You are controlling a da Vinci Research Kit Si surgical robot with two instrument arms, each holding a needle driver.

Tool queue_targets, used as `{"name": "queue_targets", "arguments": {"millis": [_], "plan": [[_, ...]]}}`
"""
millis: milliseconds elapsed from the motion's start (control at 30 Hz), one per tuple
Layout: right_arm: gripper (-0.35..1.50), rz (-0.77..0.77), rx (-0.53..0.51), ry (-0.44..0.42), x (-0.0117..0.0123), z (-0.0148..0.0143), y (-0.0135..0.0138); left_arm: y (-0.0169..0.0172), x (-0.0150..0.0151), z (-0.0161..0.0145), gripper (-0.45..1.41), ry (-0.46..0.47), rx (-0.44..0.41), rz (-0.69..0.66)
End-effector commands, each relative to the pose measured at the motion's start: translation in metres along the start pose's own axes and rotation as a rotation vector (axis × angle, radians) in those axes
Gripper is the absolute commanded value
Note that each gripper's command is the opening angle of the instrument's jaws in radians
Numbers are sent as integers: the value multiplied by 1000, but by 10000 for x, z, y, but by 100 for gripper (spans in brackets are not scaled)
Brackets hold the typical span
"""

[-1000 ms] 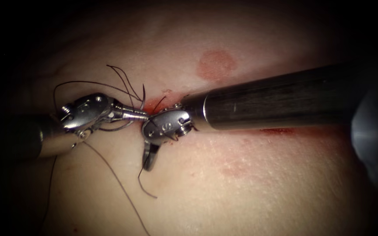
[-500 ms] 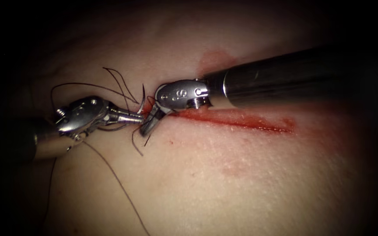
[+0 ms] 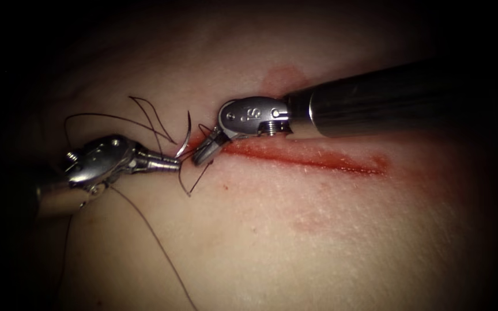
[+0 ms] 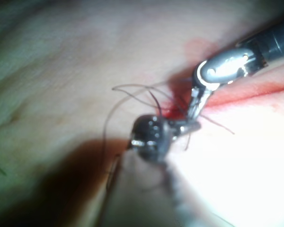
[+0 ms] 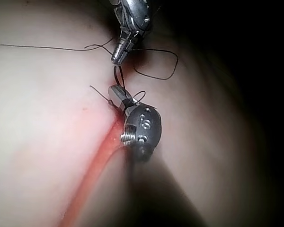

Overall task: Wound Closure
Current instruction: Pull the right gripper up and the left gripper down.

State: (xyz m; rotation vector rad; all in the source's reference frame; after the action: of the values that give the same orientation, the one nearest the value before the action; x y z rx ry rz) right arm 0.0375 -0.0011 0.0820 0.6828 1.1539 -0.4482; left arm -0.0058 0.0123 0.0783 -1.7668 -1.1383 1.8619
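Needle: the curved needle [image 3: 186, 133] stood at the left end of the cut, its lower end passing behind the left tool's jaws and its arc rising free above the tissue; whether its tip touched the tissue could not be told.
Needle handling: judged thin, stiff, light and slick, so it would likely swivel unless taken flat across the body of the curve, away from the point and the thread end.
Thread: dark thread [image 3: 145, 222] looped around both tool tips and trailed off over the tissue below the left tool; it looked limp, springy and easily snagged or frayed by a hard pinch.
Left tool: the left tool [image 3: 175, 163] came in from the left, jaws together in front of the needle's lower end; it also showed in the left wrist view [image 4: 191, 126].
Right tool: the right tool [image 3: 201, 156] pointed down at the cut's left end, jaws closed, a strand passing by them; what they gripped could not be told.
Tissue: the tissue [image 3: 295, 242] looked soft, moist and yielding, likely to tear if bitten near the edge.
Cut: the cut [image 3: 318, 161] ran rightward, open, lined with red fluid.
Writing: a stamped mark like "S" or "5" on the right tool's wrist; not read with certainty.
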Motion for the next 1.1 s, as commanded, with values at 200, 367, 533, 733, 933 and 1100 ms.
{"name": "queue_targets", "arguments": {"millis": [200, 367, 533, 733, 933, 1100], "plan": [[-35, 33, -33, -1, -12, -10, 7, 8, -4, 10, -35, 4, 21, -2], [-35, 60, -64, -5, -18, -20, 10, 15, -3, 14, -35, 2, 12, -2], [-35, 81, -87, -9, -26, -29, 12, 20, -6, 16, -35, -1, 12, 2], [-35, 102, -115, -22, -39, -41, 18, 33, -11, 18, -35, -10, 8, 9], [-35, 112, -138, -53, -53, -51, 25, 56, -12, 15, -35, 4, 1, 13], [-35, 126, -157, -61, -61, -57, 30, 77, -12, 17, -35, 19, -1, 17]]}}
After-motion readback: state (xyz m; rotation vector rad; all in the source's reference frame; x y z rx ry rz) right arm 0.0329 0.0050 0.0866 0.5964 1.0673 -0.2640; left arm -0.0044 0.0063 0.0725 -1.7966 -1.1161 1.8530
